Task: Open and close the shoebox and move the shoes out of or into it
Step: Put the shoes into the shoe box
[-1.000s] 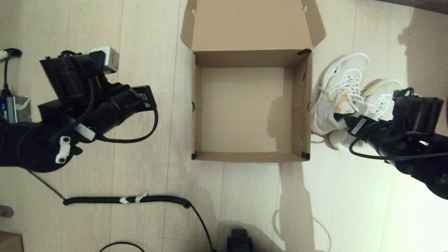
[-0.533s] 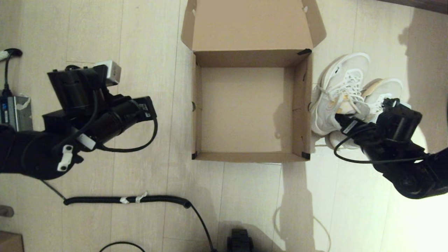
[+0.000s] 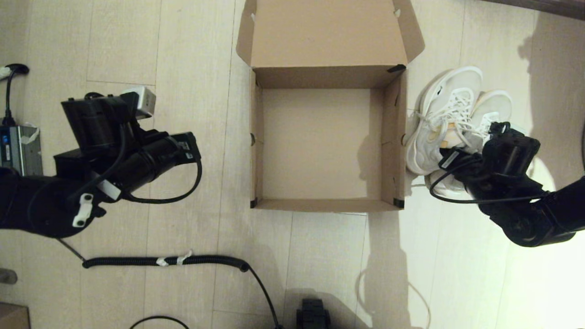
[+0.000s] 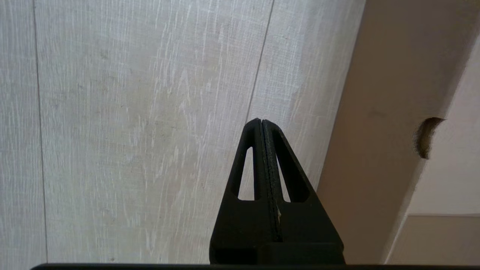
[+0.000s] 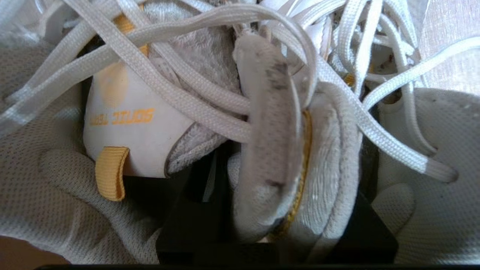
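Shoes [image 3: 450,123] sit on the floor just right of the open, empty shoebox [image 3: 325,146] in my head view; my left gripper [image 3: 187,141] idles well to its left. Left wrist view shows that gripper [image 4: 262,125] pressed together on nothing. Right wrist view: my right gripper [image 5: 270,221] clamps both padded collars together. I judge them light and soft, so collars beat laces.

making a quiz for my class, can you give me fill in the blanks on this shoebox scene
1. The shoebox has its lid ____.
2. Inside, the shoebox is ____.
3. The shoes lie on the box's ____ side.
4. The right tool pinches the shoes' collars; the left tool is ____.

Missing: open; empty; right; shut
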Tool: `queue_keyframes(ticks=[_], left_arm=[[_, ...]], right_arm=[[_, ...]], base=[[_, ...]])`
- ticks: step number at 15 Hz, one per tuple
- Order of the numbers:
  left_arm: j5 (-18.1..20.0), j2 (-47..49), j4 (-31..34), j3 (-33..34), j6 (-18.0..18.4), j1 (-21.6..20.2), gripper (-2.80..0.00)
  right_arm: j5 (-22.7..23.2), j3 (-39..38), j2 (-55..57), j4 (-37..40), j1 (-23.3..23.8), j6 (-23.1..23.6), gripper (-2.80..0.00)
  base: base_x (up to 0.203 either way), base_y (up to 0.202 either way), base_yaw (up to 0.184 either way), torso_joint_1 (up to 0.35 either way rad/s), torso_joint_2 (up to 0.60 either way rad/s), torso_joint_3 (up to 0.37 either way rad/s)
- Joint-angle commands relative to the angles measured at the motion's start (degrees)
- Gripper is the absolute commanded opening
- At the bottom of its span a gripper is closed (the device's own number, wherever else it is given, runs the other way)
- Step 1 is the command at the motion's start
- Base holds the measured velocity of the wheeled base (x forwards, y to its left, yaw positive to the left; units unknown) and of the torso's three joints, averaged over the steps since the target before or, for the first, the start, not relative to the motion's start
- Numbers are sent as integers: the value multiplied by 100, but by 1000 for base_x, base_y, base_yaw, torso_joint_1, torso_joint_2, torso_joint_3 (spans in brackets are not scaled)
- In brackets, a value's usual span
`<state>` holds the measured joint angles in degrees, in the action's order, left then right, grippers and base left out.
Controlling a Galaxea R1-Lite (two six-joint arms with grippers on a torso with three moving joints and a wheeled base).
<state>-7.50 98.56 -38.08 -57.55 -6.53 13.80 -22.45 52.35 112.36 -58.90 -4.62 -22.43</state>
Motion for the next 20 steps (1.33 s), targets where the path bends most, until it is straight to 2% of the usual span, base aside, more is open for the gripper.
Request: queue_keyframes(ticks=[1,5,9,12,14,18,20], left_arm=[[-6,-40,-20,25,-9,0,-280],[-6,-258,-15,193,-6,0,-280],[-15,-511,-15,487,0,0,-280],[-38,-610,-15,636,3,0,-280],[-50,-622,-15,701,11,0,-280],[-68,-663,-15,898,20,0,-280],[-94,-663,-23,921,29,0,-280]], right_arm=[[17,142,-491,581,-4,-1,-280],[124,650,-1846,2500,9,5,-280],[354,765,-3212,3799,-42,-29,-280],[490,1051,-4039,4798,-308,-52,-280],[508,1213,-4345,5266,-914,-105,-280],[489,1248,-4652,5726,-2490,-523,-280],[488,1221,-4557,5780,-2851,-744,-280]], base=[[0,0,0,0,0,0],[0,0,0,0,0,0],[0,0,0,0,0,0],[0,0,0,0,0,0],[0,0,0,0,0,0],[0,0,0,0,0,0],[0,0,0,0,0,0]])
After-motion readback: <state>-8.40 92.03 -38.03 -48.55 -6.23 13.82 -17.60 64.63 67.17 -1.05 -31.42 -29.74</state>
